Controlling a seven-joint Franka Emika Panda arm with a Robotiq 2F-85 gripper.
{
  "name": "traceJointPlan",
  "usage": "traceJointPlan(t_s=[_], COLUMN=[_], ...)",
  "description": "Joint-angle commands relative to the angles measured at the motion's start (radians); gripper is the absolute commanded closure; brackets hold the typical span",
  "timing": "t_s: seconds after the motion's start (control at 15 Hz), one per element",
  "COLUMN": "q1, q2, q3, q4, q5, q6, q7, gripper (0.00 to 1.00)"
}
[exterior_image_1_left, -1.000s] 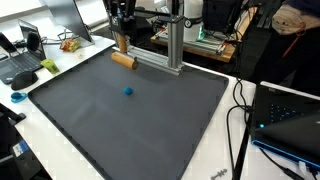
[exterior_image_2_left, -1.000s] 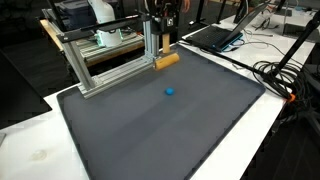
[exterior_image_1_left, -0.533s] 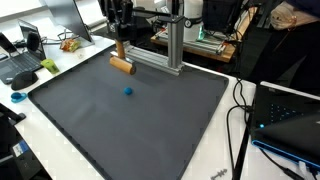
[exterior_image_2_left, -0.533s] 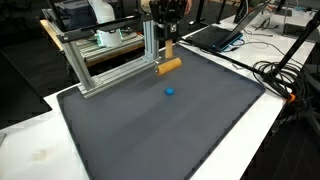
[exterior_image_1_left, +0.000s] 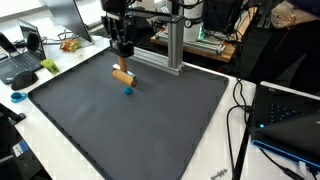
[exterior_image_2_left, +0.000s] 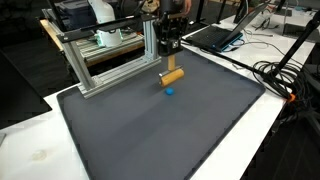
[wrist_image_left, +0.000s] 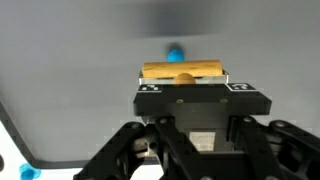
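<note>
My gripper (exterior_image_1_left: 123, 62) is shut on a wooden stick whose lower end carries a tan wooden cylinder (exterior_image_1_left: 123, 77), held crosswise above the dark mat (exterior_image_1_left: 150, 130). The same cylinder (exterior_image_2_left: 172, 76) hangs under the gripper (exterior_image_2_left: 170, 58) above the mat. A small blue ball (exterior_image_1_left: 127, 90) lies on the mat just below and beside the cylinder, and the blue ball (exterior_image_2_left: 169, 90) shows there too. In the wrist view the cylinder (wrist_image_left: 182, 71) sits right above my gripper's body, with the blue ball (wrist_image_left: 176, 52) just beyond it. The fingertips themselves are hidden.
An aluminium frame (exterior_image_1_left: 172, 45) stands at the mat's back edge, and the frame (exterior_image_2_left: 105, 65) shows again close behind the gripper. Laptops (exterior_image_1_left: 20, 55) and clutter lie on the side table. Cables (exterior_image_2_left: 285, 75) run beside the mat.
The arm has lowered the wooden cylinder towards the mat, and it now hangs close above the blue ball. The ball has not moved.
</note>
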Motion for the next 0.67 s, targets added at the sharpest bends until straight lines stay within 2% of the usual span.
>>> traceJointPlan(t_s=[0.0, 0.6], q1=[0.012, 0.017], q2=[0.034, 0.095], q3=[-0.015, -0.015], q4=[0.002, 0.017], q5=[0.017, 0.031], q6=[0.051, 0.064], q7=[0.017, 0.017], gripper=[0.78, 0.78])
